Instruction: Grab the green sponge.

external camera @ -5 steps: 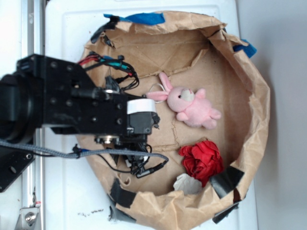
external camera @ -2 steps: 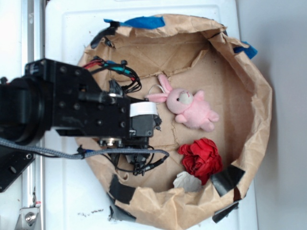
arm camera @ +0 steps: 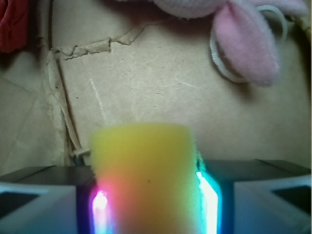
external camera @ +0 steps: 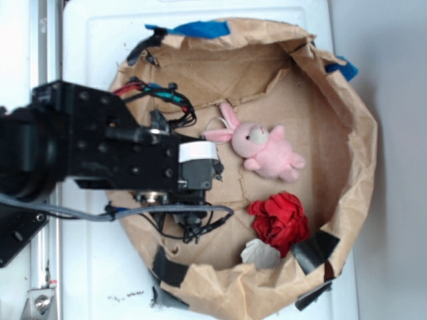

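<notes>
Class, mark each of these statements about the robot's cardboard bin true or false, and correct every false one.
1. The green sponge sits between the fingers of the gripper. True.
2. The pink bunny lies on top of the red cloth ball. False: they lie apart on the cardboard floor.
3. Blue tape shows on the bin's rim. True.
4. The sponge's visible face in the wrist view is red. False: it is yellow.
5. A white loop lies by the bunny's ear. True.
</notes>
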Controlling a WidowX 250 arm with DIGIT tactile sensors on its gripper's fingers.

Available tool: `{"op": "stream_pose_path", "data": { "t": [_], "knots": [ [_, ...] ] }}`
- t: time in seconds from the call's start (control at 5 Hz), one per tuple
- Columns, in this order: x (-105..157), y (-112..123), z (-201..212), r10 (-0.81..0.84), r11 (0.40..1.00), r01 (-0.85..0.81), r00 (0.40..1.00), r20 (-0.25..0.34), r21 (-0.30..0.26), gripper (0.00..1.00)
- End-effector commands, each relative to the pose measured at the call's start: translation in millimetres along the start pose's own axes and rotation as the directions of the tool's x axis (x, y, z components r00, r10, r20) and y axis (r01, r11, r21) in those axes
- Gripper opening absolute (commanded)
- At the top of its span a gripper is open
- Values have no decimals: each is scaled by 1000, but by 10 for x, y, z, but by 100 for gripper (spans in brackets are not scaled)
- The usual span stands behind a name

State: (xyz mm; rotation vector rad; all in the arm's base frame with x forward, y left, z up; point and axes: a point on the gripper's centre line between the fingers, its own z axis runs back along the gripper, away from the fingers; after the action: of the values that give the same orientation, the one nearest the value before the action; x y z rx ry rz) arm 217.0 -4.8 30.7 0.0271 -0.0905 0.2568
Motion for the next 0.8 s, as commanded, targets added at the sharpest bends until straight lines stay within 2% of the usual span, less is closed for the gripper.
{"op": "stream_pose_path", "data": {
  "t": [0.0, 0.2, 0.4, 0.6],
  "knots": [
    [225, 148, 778, -112, 992, 98, 975, 193, 83, 0],
    [329, 254, 1078, -81, 993, 60, 974, 211, 103, 0],
    [389, 294, 1246, -90, 996, 84, 965, 245, 34, 0],
    [454, 232, 1237, -95, 995, 87, 964, 248, 44, 0]
  ]
}}
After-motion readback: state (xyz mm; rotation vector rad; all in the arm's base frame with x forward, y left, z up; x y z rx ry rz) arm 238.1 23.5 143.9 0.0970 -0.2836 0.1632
